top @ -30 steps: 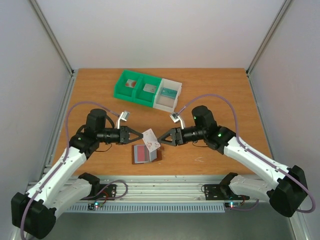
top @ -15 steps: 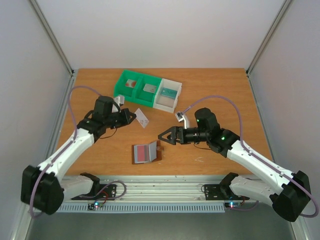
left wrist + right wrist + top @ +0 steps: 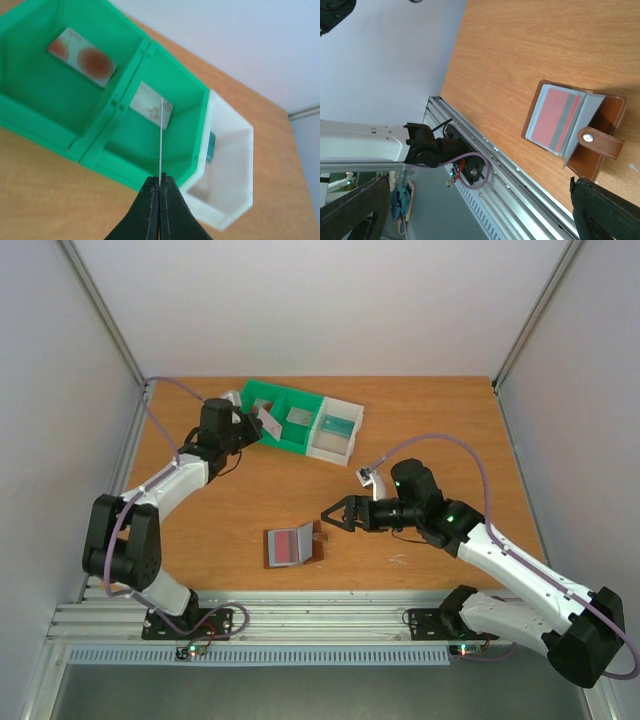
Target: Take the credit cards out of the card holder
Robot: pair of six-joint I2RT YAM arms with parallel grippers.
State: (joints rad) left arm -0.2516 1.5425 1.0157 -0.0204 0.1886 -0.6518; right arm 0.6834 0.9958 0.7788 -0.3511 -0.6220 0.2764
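Left hand (image 3: 160, 184) pinched shut on a pale card (image 3: 161, 135), edge-on above the green bin (image 3: 45, 132), upper left of the overhead view. Right hand (image 3: 328, 515) spread apart, empty, mid-frame beside the open wallet (image 3: 293, 545) on the bench (image 3: 450, 420); red card (image 3: 545, 122) inside. Probably light, stiff, slick: best nipped by an exposed edge.

Held card (image 3: 161, 140) edge-on, face seen only in the overhead view. Teal card (image 3: 210, 145) half behind white bin (image 3: 235, 150) wall. Fingers (image 3: 607, 212) of right gripper (image 3: 328, 517) cropped.
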